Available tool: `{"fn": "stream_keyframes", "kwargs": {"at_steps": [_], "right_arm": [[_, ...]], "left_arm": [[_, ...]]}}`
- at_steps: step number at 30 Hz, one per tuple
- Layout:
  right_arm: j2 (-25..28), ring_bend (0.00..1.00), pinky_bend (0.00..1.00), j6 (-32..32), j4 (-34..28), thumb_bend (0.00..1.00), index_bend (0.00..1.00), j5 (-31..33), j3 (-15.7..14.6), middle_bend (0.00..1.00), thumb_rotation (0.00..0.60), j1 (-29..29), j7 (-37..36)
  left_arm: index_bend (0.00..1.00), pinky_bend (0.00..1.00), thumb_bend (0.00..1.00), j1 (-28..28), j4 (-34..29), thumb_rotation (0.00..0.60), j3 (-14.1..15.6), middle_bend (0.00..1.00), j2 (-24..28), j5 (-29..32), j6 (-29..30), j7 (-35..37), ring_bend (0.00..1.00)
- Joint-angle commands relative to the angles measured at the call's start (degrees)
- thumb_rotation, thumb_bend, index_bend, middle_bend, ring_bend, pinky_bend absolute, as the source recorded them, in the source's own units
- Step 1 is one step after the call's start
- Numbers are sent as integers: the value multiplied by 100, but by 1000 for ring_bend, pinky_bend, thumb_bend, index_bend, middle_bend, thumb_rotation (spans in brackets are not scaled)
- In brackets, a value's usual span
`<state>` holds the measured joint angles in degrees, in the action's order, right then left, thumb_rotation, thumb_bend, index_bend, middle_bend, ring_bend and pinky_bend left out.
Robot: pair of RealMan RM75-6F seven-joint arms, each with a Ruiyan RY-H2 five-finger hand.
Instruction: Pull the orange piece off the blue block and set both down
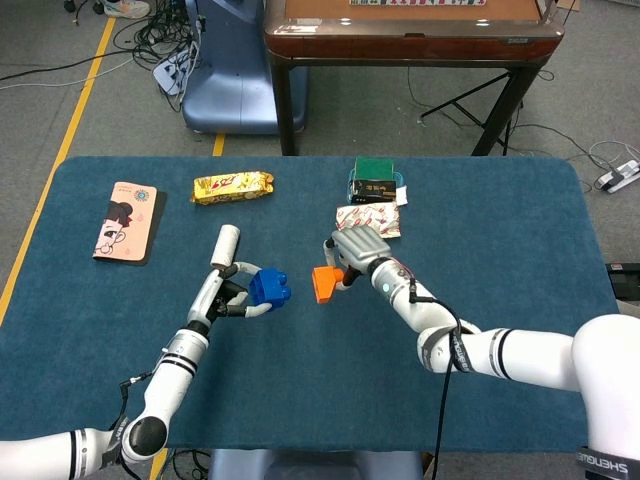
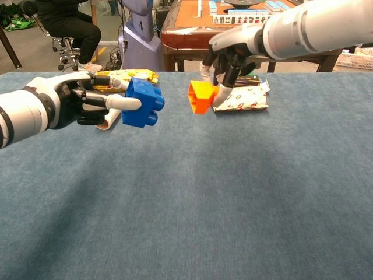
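Blue block [image 2: 143, 103] pinched in left hand [image 2: 81, 102], orange piece [image 2: 200, 96] pinched in right hand [image 2: 230, 51], apart above the desk [image 2: 186, 198]; risk: slipping from thin fingertip holds and tumbling if released high.

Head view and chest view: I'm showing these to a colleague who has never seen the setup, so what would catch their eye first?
Most striking are the two bright toy pieces held apart in the air over the middle of the dark teal cloth-covered table: the left hand grips the blue plastic building block, and the right hand holds the orange plastic piece, with a clear gap between them. Behind lie a yellow snack wrapper and a pink cartoon notebook.
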<state>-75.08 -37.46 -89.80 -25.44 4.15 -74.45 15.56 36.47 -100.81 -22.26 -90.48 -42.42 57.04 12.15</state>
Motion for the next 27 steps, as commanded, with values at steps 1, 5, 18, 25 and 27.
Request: {"fn": "stream_keyframes", "kwargs": {"at_steps": [1,5,18,25,27], "right_arm": [[-36,1000,1000,-38,91,524,732,33,-153,1000,600,34,130],[-182,1000,1000,-197,243,523,704,109,-327,1000,600,48,353],[-139,1000,1000,-630,132,0,6,-468,-135,997,600,546,164],[326,959,987,-1224,-433,0,0,-1416,-87,764,600,1175,-144],[541,856,913,-1466,-638,0,0,-1758,-145,622,600,1423,-207]], "left_arm": [[638,1000,161,43,95,600,60,1000,-56,27,-64,-79,1000],[621,1000,161,172,275,600,153,1000,-122,105,-189,-317,1000],[163,1000,0,317,463,600,258,1000,-203,302,100,-1007,1000],[147,1000,0,168,311,600,499,960,177,-49,499,-1523,996],[147,1000,0,90,278,600,768,834,386,-381,766,-1959,954]]}}
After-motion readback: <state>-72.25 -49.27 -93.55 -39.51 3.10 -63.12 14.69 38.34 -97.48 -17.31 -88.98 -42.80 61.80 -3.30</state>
